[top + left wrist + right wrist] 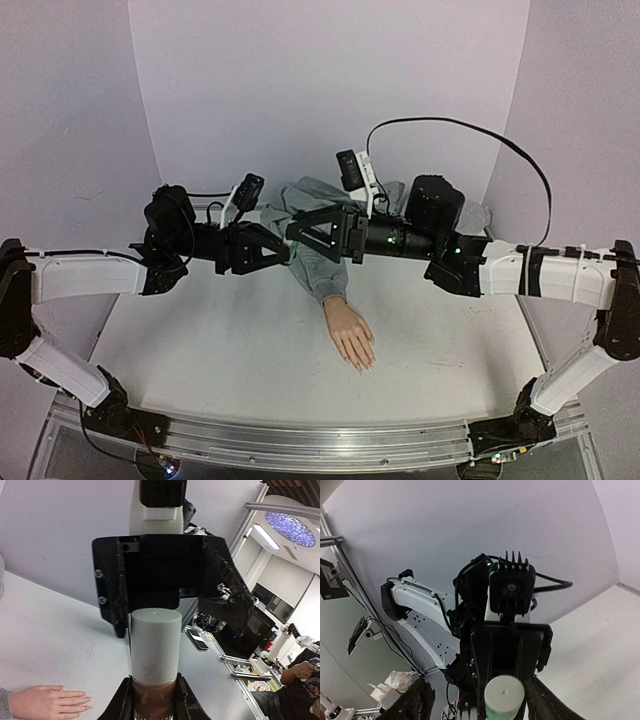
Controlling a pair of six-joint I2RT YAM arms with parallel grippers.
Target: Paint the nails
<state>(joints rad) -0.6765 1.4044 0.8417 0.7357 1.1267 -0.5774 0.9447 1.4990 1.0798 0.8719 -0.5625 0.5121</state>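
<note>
Tiny pale nails [89, 699], flesh-coloured mannequin hand [45, 702]

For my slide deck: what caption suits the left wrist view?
Left hand grips a brown polish bottle, grey cap toward the open right hand; mannequin hand lies flat on the white table.

The mannequin hand [352, 335] is flesh-coloured, and the nails [88, 698] are pale and glossy. The sleeve [318, 265] is plain grey. The tabletop [220, 340] is white, with a silver rail [300, 442] along its near edge. The walls [330, 90] behind its far edge are pale lilac. The left arm [85, 275] and the right arm [560, 275] are white with black joints. The left gripper [153, 690] and the right gripper [479, 702] are black. The bottle [153, 700] is dark brown, and its cap [155, 645] is light grey. The cable [480, 130] is black.
</note>
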